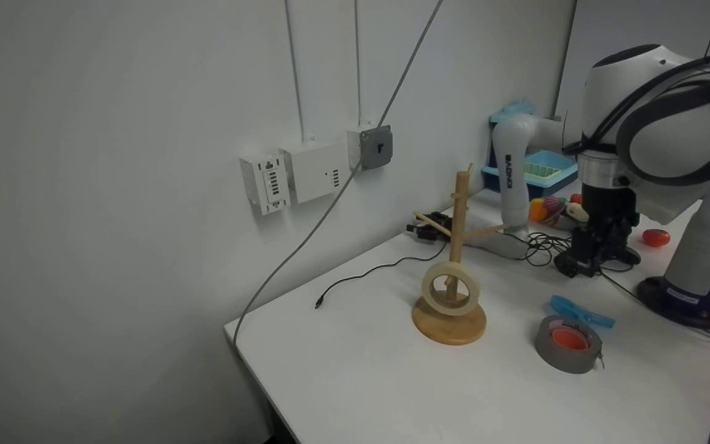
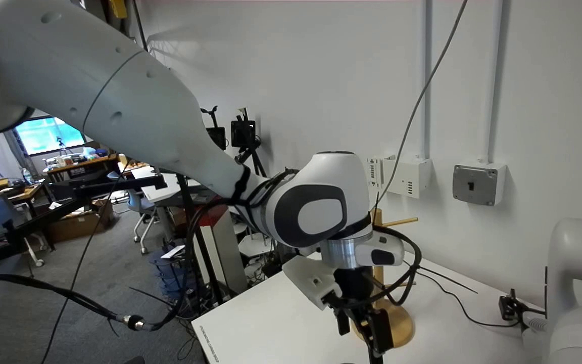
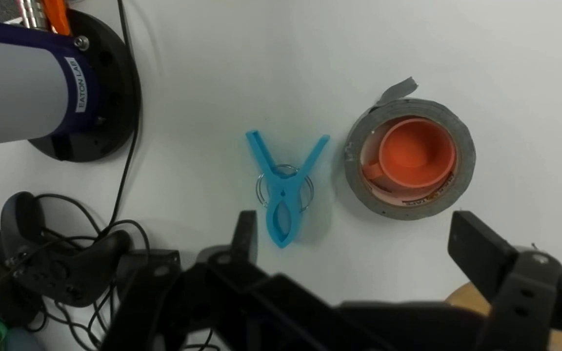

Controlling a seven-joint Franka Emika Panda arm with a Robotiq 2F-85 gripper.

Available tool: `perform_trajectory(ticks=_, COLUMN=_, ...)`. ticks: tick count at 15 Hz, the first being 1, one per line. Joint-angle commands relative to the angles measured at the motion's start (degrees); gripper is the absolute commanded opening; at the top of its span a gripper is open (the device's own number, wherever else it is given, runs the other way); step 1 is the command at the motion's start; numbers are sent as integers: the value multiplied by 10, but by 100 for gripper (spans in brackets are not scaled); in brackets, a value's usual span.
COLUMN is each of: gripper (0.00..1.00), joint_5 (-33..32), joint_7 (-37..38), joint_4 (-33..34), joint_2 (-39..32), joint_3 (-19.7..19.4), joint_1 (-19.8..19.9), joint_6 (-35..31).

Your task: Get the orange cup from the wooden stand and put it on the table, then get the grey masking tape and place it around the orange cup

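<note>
Pale wall behind, white table below, and look at the arm: in an exterior view it slants down from the upper left, bends sharply at the wrist and aims its gripper straight at the table. Over to the wrist view, staring right down now, and the fingers stand wide apart, one to each side, with white surface and the tip of a blue clamp showing between them.

And there's the cup! Orange-red, upright, mouth facing up, its little handle pointing left in the wrist view, and it sits inside the ring of the tape, which lies flat on the table all the way around it. Off-centre in there, close to one side; whether it touches the ring, I can't tell. Dull grey, that tape, with a loose tab curling from its outer edge. Gripper and tape are apart, the ring lying beyond the fingertips as the wrist view has it.

Across to the stand: light wood, upright on its round base, a beige roll low against the post.
</note>
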State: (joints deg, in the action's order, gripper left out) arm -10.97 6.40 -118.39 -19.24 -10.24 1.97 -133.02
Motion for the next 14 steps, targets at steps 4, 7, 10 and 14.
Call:
perform_trajectory(ticks=4, gripper=100, joint_5=-12, joint_7=24, joint_4=-49, joint_2=75, joint_3=21, joint_1=-6, joint_6=-35)
perform_trajectory(ticks=7, gripper=100, joint_5=-11, joint_7=29, joint_4=-65, joint_2=98, joint_3=31, joint_1=-9, joint_6=-57)
perform_trajectory(ticks=10, gripper=100, joint_5=-16, joint_7=36, joint_4=-83, joint_2=117, joint_3=39, joint_1=-13, joint_6=-82)
perform_trajectory(ticks=14, gripper=100, joint_5=-26, joint_7=47, joint_4=-106, joint_2=141, joint_3=48, joint_1=-18, joint_6=-111)
